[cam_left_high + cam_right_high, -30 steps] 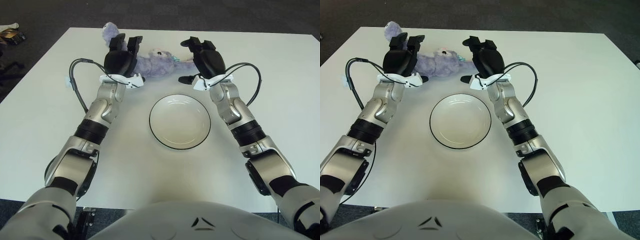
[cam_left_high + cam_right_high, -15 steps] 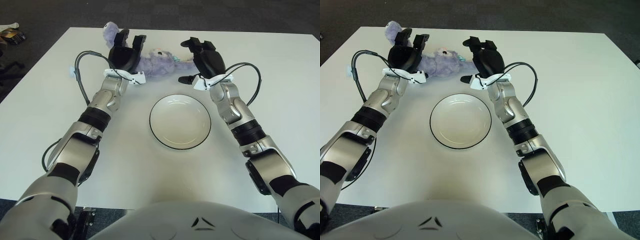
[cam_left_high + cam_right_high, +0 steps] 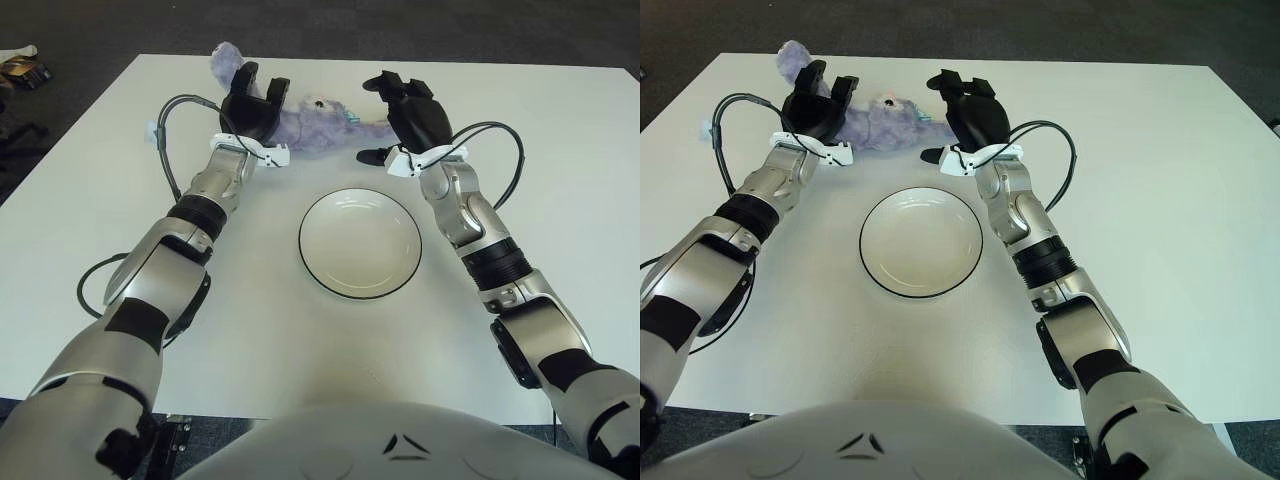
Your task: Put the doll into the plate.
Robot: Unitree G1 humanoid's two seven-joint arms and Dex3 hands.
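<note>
A purple plush doll [image 3: 300, 125] lies on its side along the far part of the white tabletop [image 3: 560, 200], well beyond the white plate [image 3: 360, 243] with a dark rim, which sits empty nearer the robot. The left hand [image 3: 252, 108] is over the doll's left portion, its dark fingers [image 3: 277, 92] spread apart above the plush and not closed on it; whether they touch the fur cannot be told. The right hand [image 3: 412, 112] hangs at the doll's right end, fingers [image 3: 375, 85] also open and holding nothing, one finger pointing left along the plush's near side.
</note>
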